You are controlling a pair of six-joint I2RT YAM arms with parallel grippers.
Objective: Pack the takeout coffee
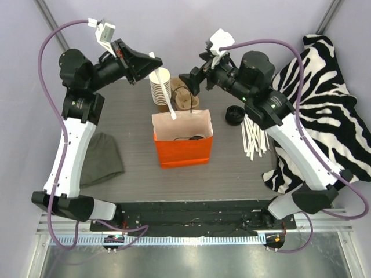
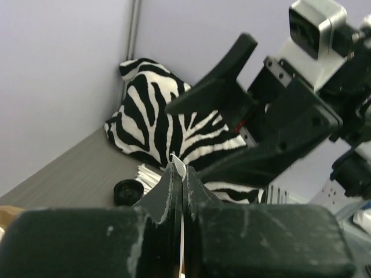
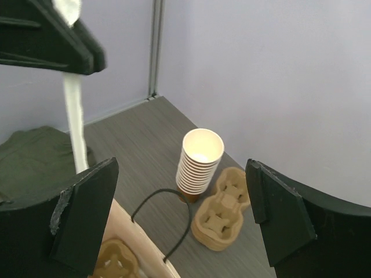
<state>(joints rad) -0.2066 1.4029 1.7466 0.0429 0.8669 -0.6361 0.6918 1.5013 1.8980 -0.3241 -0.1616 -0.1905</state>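
Aloft, white straw point(image 1: 166, 92) in left hand point(image 1: 154, 58)

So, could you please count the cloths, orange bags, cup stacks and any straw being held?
Cloths: 2 (zebra cloth, dark cloth)
Orange bag: 1
Stack of cups: 1
Straw held in the left gripper: 1
Total: 5

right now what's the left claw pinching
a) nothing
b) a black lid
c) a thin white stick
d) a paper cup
c: the left claw is shut on a thin white stick that hangs down toward the orange bag.
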